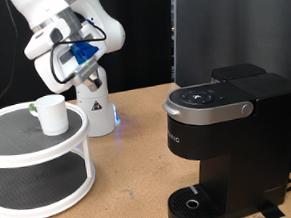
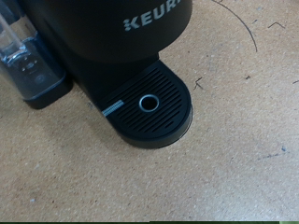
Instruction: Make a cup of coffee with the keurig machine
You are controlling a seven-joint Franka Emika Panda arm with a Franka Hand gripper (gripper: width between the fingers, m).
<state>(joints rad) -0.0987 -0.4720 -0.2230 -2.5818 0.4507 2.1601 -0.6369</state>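
Note:
The keurig machine (image 1: pixel 227 133) stands at the exterior view's right, matte black, lid down, its round drip base (image 1: pixel 195 203) bare. The wrist view looks down on that drip base (image 2: pixel 148 105) and the machine's logo front (image 2: pixel 154 21); no fingers show there. The white cup (image 1: pixel 52 114) sits on the upper tier of a white round stand (image 1: pixel 8 149) at the left, with a small green patch on its handle. My gripper (image 1: pixel 81 55), with blue parts, hangs high above the cup and a little to its right, nothing visibly in it.
The arm's white base (image 1: pixel 95 107) stands behind the stand on the wooden table (image 1: pixel 130 180). A clear water tank (image 2: pixel 23 58) sits at the machine's side. A black panel (image 1: pixel 195 30) rises behind the machine.

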